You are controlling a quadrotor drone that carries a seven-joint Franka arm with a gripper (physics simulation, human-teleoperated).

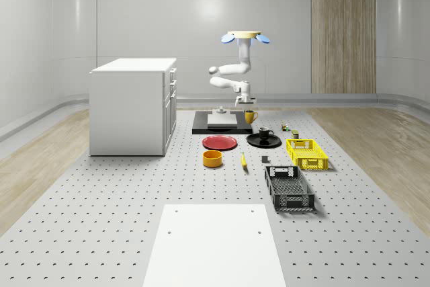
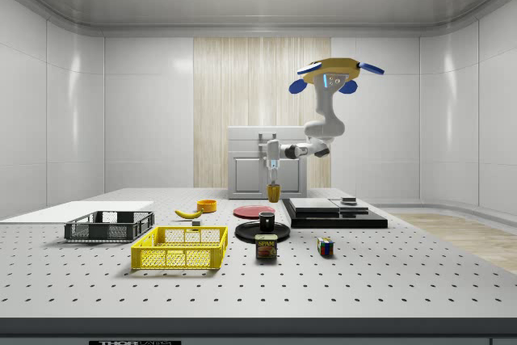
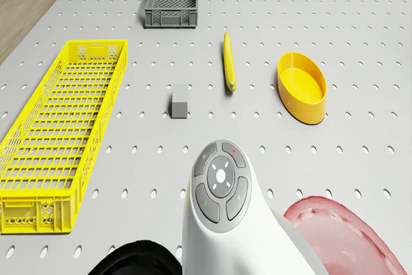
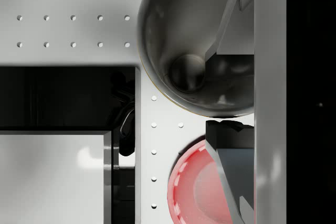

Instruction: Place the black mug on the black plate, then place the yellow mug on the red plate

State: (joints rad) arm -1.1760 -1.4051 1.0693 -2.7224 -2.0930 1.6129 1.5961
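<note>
- Drone (image 1: 244, 35) hovers in the air above the far part of the worktop (image 1: 134, 220), over the black slab (image 1: 201, 128); arm bends down from it.
- Claw (image 1: 246, 107) points down, closed on the rim of the yellow mug (image 1: 250, 117). In the side view the mug (image 2: 274, 192) hangs off the surface, above and beyond the plates.
- Wrist view: one finger (image 4: 231, 14) reaches inside the mug's (image 4: 184, 40) mouth, the other (image 4: 228, 177) sits outside the wall; red plate (image 4: 191, 192) lies below, just beside the mug, not under it.
- Black mug (image 1: 265, 133) stands upright on the black plate (image 1: 255, 142).
- Red plate (image 1: 220, 142) lies bare, just beside the black plate on the whole-scene view's left.
- Yellow bowl (image 1: 212, 158) and banana (image 1: 243, 160) lie nearer the camera than the plates; small grey block (image 3: 179, 102) near the banana.
- Yellow crate (image 1: 307, 153) and dark grey crate (image 1: 289, 188) on the whole-scene view's right.
- Tin (image 2: 266, 246) in the side view bears a label reading "SPAM"; puzzle cube (image 2: 325, 246) near it.
- White cabinet (image 1: 132, 105) stands at the whole-scene view's left.
</note>
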